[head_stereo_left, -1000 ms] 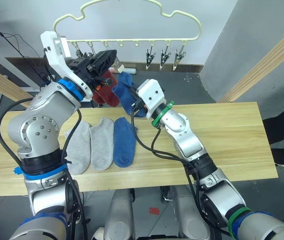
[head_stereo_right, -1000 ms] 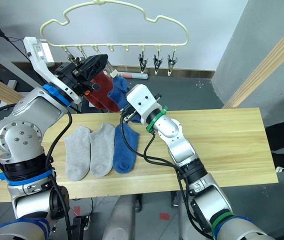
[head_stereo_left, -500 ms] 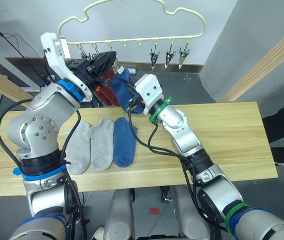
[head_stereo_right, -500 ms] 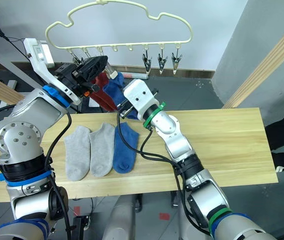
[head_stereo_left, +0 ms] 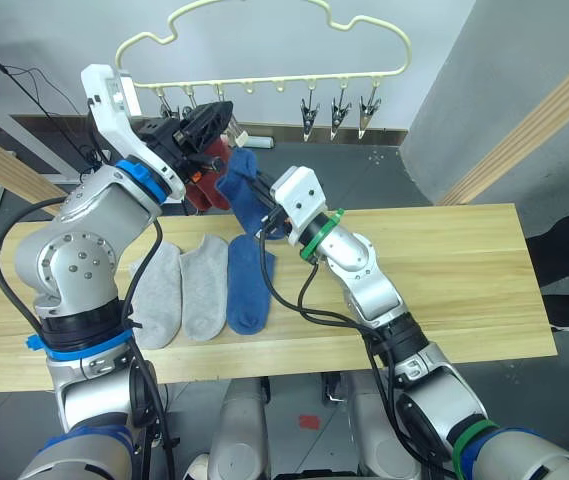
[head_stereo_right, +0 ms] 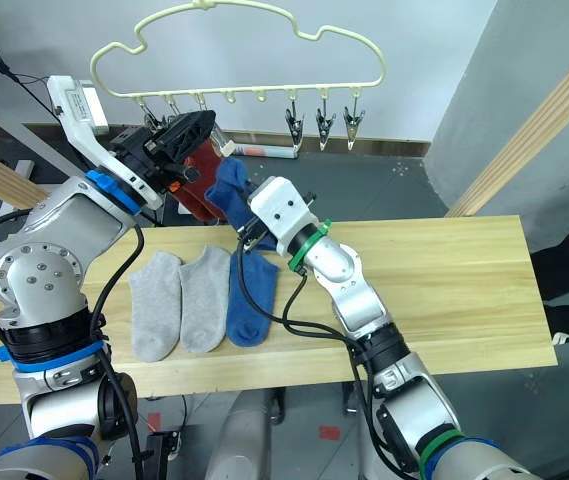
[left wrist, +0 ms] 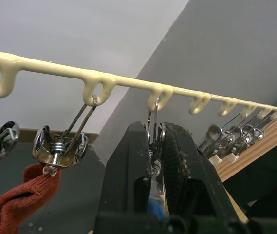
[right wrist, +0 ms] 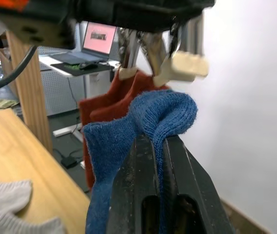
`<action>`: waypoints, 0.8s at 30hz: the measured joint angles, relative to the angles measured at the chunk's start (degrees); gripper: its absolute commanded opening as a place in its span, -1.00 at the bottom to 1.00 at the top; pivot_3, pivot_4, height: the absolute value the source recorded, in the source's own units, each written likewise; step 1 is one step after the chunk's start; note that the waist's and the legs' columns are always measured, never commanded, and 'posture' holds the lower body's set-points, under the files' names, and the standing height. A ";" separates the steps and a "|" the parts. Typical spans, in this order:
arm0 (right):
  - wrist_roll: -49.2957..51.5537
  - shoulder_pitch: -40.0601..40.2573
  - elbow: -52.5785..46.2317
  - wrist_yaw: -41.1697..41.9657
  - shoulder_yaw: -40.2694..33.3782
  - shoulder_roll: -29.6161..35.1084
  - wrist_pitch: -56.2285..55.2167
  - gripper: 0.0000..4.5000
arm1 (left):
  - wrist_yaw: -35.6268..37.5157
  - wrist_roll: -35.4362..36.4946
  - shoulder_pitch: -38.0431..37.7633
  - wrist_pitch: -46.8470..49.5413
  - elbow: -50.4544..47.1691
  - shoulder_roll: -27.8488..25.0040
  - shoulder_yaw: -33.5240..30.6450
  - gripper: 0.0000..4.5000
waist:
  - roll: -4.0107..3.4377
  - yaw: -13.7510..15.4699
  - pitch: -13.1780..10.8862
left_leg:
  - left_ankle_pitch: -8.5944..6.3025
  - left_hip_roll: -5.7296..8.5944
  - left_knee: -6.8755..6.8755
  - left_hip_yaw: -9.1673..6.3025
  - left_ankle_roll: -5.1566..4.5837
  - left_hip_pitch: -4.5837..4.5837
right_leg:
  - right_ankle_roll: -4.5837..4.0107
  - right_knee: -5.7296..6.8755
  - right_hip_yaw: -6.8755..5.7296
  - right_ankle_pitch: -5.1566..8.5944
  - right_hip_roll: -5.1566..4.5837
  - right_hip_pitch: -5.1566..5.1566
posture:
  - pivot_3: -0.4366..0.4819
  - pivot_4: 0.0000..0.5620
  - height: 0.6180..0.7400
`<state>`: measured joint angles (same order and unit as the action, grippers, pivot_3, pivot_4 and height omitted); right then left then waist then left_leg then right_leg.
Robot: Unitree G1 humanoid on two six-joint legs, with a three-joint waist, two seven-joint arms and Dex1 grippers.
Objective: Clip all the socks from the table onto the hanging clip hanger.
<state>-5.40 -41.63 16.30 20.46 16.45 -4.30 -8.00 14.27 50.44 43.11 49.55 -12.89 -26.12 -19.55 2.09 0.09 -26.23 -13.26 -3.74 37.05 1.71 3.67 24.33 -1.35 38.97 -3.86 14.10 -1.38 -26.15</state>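
Note:
The pale yellow clip hanger [head_stereo_left: 264, 81] hangs beyond the table [head_stereo_left: 444, 270]. My left gripper [head_stereo_left: 219, 118] is shut on one of its metal clips [left wrist: 154, 122], squeezing it. Two brick red socks [head_stereo_left: 204, 185] hang from the clips beside it. Just below that clip, my right gripper [head_stereo_left: 258, 198] is shut on a blue sock [head_stereo_left: 238, 176], whose folded cuff [right wrist: 170, 109] sits right under the clip's cream tips [right wrist: 177, 66]. On the table lie two light grey socks [head_stereo_left: 159, 295] [head_stereo_left: 204, 285] and another blue sock [head_stereo_left: 248, 285], side by side.
Three free clips [head_stereo_left: 339, 110] hang at the hanger's right end. A wooden pole [head_stereo_left: 524, 130] slants at the right, another [head_stereo_left: 4, 165] at the left. A laptop on a white desk [right wrist: 97, 39] stands behind. The table's right half [head_stereo_left: 464, 300] is bare wood.
My right gripper moved the blue sock a little sideways. My left gripper has stayed on the clip. The socks on the table have not moved.

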 measured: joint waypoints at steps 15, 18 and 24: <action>0.16 -1.69 2.66 -1.24 -0.88 -1.71 -2.12 -1.00 | -0.58 1.20 0.00 0.40 0.01 0.00 0.02 -0.92 | 0.00 0.00 0.00 | 0.01 -0.01 0.03 -0.01 0.00 -0.01 | -0.01 0.01 0.00 0.00 0.00 0.00 | -0.06 0.61 1.00; 0.62 -2.58 4.30 -1.45 -1.76 -2.02 -2.84 -1.00 | -1.06 1.27 0.00 0.41 0.01 0.00 0.03 -0.92 | 0.00 0.02 0.00 | 0.01 -0.01 0.03 -0.01 0.00 -0.01 | -0.01 0.01 0.00 -0.01 0.00 0.01 | -0.06 0.61 1.00; 2.06 -4.37 7.04 -1.80 -3.27 -2.47 -4.13 -1.00 | -1.17 1.46 0.00 0.45 0.00 0.00 0.03 -0.92 | 0.00 0.03 0.00 | 0.01 0.00 0.03 -0.01 0.00 0.00 | -0.01 0.01 0.00 -0.01 0.00 0.01 | -0.06 0.60 1.00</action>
<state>-3.34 -46.01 23.35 18.66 13.18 -6.77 -12.13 13.11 51.91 43.11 50.00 -12.88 -26.12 -19.52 2.09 0.11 -26.23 -13.25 -3.74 37.08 1.71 3.67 24.33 -1.36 38.98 -3.86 14.09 -1.38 -26.14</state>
